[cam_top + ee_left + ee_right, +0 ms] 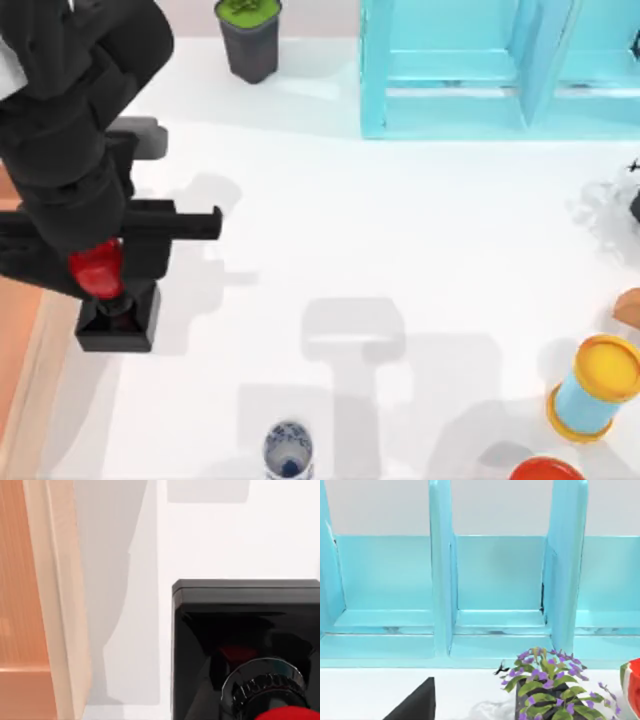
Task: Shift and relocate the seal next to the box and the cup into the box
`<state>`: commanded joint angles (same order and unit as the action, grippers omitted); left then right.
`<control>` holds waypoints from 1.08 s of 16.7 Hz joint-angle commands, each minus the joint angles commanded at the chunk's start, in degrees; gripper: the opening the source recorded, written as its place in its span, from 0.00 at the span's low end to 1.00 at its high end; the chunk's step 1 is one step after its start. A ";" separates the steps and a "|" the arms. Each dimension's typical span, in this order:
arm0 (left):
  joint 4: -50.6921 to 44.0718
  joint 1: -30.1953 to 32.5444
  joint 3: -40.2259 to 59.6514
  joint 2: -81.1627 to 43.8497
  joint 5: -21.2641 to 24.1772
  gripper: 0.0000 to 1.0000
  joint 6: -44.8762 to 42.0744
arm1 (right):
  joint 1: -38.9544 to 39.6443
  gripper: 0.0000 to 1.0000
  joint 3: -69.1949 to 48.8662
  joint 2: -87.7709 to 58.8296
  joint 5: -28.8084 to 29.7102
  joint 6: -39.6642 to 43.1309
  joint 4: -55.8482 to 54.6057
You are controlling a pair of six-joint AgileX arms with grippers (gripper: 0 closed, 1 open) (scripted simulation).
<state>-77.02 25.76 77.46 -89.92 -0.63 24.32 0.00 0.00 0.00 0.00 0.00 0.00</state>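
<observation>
The left arm bends over the tabletop's left edge, its gripper (105,268) pinching the seal (112,300) by the glossy red ball; the square black base sits beside the wooden box (30,600).

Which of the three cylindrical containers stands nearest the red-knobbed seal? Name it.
The blue-patterned white cup, at the table's near edge. The dark grey pot with the green top and the light-blue cylinder with yellow ends stand farther from the seal.
</observation>
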 joint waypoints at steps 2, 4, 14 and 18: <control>0.00 0.00 0.00 0.00 0.00 0.00 0.00 | 0.00 1.00 0.00 0.00 0.00 0.00 0.00; 0.03 0.31 -0.03 -0.30 -0.04 0.00 -0.07 | 0.00 1.00 0.00 0.00 0.00 0.00 0.00; 14.82 -0.36 -13.30 -1.52 0.00 0.00 -0.39 | 0.00 1.00 0.00 0.00 0.00 0.00 0.00; 14.82 -0.36 -13.30 -1.52 0.00 0.08 -0.39 | 0.00 1.00 0.00 0.00 0.00 0.00 0.00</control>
<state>-62.20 25.40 64.16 -91.44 -0.63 23.94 0.00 0.00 0.00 0.00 0.00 0.00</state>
